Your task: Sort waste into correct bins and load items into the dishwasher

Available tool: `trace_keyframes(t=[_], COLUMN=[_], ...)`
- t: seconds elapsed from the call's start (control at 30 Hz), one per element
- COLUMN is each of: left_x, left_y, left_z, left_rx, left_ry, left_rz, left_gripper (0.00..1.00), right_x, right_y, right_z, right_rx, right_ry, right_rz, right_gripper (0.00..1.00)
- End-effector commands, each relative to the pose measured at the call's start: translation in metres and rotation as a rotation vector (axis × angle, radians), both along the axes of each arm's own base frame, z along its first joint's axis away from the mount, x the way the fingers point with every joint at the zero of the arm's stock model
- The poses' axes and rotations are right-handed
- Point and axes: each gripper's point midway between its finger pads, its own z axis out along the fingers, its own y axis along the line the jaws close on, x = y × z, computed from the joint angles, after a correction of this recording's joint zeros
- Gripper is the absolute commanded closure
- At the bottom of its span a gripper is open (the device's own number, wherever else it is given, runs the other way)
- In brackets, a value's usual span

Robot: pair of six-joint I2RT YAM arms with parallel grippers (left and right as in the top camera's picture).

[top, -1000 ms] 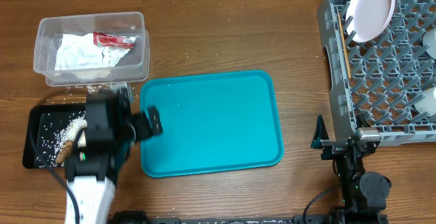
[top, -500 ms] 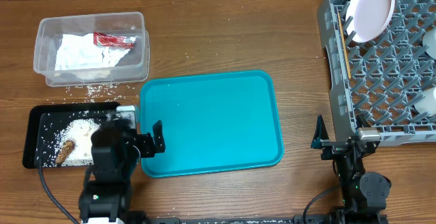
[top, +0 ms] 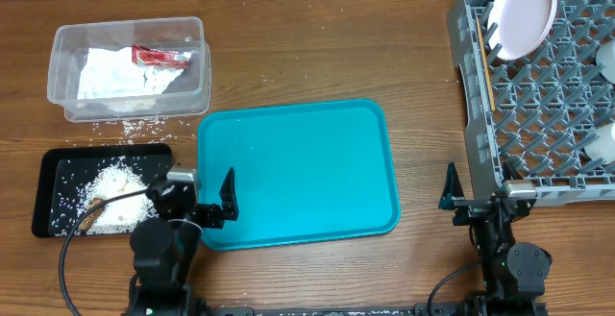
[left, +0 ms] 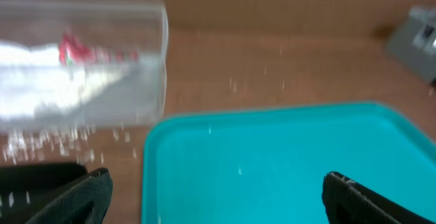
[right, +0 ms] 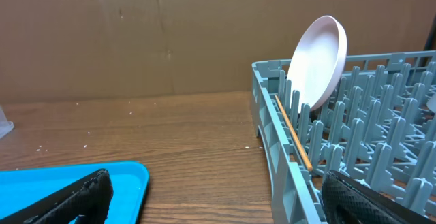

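From above, my left tool [top: 204, 197] is raised at the near edge of the table [top: 317, 47], over the near-left corner of the teal tray [top: 298, 172], its fingers spread apart and holding nothing. Just to its left, the black tray [top: 46, 193] holds a heap of rice [top: 115, 186] with a brown lump [top: 93, 216] at the heap's near edge. Behind it the clear tub [top: 200, 71] contains the crumpled napkin [top: 115, 76] and the red wrapper [top: 161, 57]. Loose grains [top: 125, 124] lie on the table between tub and black tray. My right tool [top: 478, 196] rests by the near-left corner of the dish rack [top: 538, 114], also apart and empty. In the rack the white plate [top: 522, 11] stands on edge at the far-left corner, and the chopsticks [top: 485, 61] lie along the left wall. White pieces at the rack's right edge are cut off; I cannot tell which they are.

My left wrist view is blurred: fingers [left: 68, 197] wide apart, teal tray [left: 272, 163] between them, tub [left: 82, 67] beyond on the left with the red wrapper [left: 75, 47] showing through.

My right wrist view shows the tool gaping, with the rack [right: 327, 149] to the right, the plate [right: 317, 60] upright between the pegs, and the chopsticks [right: 293, 132] slanting along the rim.
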Motion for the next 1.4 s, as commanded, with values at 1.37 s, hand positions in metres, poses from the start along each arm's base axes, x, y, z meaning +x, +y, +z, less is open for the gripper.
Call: trace_keyframes(t=[1.37], left_x=[-0.013], left_y=[0.023], left_z=[0.002], left_rx=[0.101], left_ry=[-0.198], left_rz=[0.121], left_gripper=[0.00], right_x=[0.000], right_y=[-0.001], right_z=[-0.001], right_rx=[-0.005], right_ry=[-0.005], right_rz=[-0.004], right_gripper=[0.00])
